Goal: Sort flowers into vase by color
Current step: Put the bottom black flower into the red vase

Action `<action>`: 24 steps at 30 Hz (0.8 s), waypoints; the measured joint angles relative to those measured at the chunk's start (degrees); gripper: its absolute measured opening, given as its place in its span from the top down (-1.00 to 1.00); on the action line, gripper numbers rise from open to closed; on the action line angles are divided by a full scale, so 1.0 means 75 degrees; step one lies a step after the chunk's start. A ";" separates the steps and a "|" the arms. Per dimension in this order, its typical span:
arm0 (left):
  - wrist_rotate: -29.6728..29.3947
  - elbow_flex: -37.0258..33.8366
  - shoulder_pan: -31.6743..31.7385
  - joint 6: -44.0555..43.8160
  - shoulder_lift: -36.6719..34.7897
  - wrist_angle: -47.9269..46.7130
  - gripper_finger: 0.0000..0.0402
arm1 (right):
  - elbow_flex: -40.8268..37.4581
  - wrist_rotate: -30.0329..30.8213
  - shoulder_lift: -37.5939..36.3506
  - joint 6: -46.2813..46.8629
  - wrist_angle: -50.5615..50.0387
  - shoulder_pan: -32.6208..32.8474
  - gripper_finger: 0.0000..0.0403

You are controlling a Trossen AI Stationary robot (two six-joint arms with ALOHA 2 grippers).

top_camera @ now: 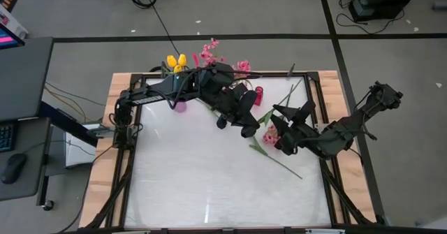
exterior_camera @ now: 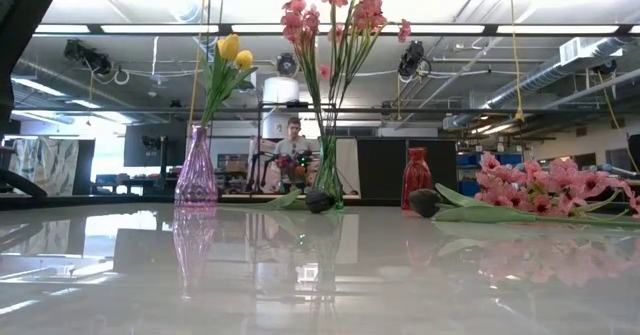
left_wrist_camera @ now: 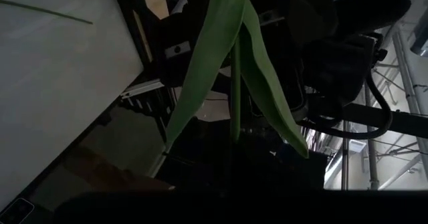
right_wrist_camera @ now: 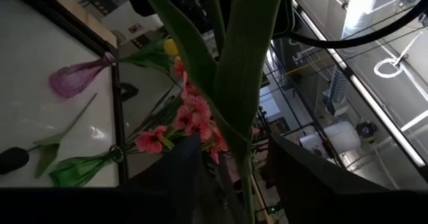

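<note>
1. Low view only: three vases at the table's far edge, namely purple vase with two yellow tulips, green vase with two pink sprays, and empty red vase.
2. Beside the red vase: two dark tulips and one pink spray, all lying flat.
3. Left gripper, near the red vase: pinched on a green stem.
4. Right gripper: its wrist view shows a leafy stem between the fingers; grip cannot be told.

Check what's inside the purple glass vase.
The purple glass vase holds yellow tulips on green stems with leaves, standing upright. No pink blossoms are in it. The stem ends at the bottom cannot be made out through the tinted glass.
</note>
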 joint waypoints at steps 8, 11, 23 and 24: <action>0.0000 0.0000 0.0000 0.0000 0.0000 0.0000 0.91 | 0.0000 -0.0019 0.0000 0.0000 0.0128 -0.0044 0.17; 0.0000 0.0000 0.0000 0.0003 0.0000 0.0000 0.91 | 0.0000 -0.0049 0.0000 -0.0002 0.0129 -0.0045 0.20; 0.0000 0.0000 0.0000 0.0003 0.0000 0.0000 0.91 | 0.0000 -0.0168 0.0000 0.0000 0.0152 -0.0047 0.25; 0.0000 0.0000 0.0000 0.0003 -0.0001 0.0000 0.91 | 0.0000 -0.0168 0.0000 0.0000 0.0152 -0.0056 0.25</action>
